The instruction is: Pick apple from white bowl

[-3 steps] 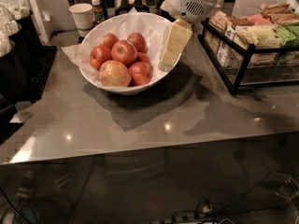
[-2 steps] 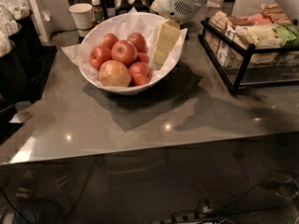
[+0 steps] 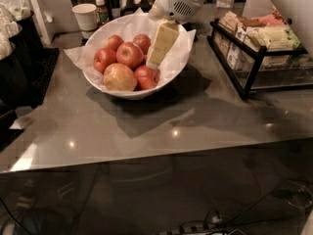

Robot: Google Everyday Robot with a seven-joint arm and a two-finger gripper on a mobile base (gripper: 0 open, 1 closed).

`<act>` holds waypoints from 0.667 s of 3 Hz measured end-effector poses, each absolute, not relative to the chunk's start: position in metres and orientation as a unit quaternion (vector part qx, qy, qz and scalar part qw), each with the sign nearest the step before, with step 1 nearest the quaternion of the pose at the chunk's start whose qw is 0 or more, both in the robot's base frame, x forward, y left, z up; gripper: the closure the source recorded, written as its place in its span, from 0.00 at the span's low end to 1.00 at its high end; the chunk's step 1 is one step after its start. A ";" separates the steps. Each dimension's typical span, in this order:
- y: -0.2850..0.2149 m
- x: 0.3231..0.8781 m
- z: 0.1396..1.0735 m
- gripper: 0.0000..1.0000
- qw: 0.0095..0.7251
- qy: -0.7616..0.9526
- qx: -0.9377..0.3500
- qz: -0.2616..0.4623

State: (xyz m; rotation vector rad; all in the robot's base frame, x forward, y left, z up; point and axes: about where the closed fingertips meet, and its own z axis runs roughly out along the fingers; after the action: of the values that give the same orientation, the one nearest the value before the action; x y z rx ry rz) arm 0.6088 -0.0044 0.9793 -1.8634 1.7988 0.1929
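Red apple (image 3: pixel 146 76) sits in white bowl (image 3: pixel 128 94), at the bowl's 4 o'clock side, touching the bigger yellowish apple (image 3: pixel 120 77) at its 9 o'clock. Four more red apples are behind it, toward 10 to 12 o'clock; the big middle one (image 3: pixel 129 54) is the most exposed. Crinkled paper (image 3: pixel 122 26) lines the bowl, which stands at the worktop's (image 3: pixel 146 126) 11 o'clock area.

Hand (image 3: pixel 157 55) hangs inside the bowl's right half, coming in from 1 o'clock, its pale slab tilted along a 1-to-7 line. Tip is just above the near red apple, so that apple lies at about 6 to 7 o'clock from it, very close; contact unclear. Cannot tell if the hand is open or closed; nothing visibly gripped.

Apple is round with no long axis, so approach angle matters little; the key thing looks like a short drop toward 7 o'clock. Likely risk: neighbours crowding the sides.

Paper cup (image 3: pixel 87 16) and small bottle (image 3: pixel 101 11) at the bowl's 11 o'clock, wire basket (image 3: pixel 244 77) at 3 o'clock, all apart from it.
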 end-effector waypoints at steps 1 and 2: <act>-0.009 0.608 0.977 0.24 0.268 0.676 -0.683 0.069; 0.002 0.615 0.971 0.17 0.272 0.663 -0.693 0.077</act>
State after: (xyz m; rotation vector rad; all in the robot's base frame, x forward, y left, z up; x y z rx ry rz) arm 0.6149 0.0024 0.9712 -1.8670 1.7844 0.2074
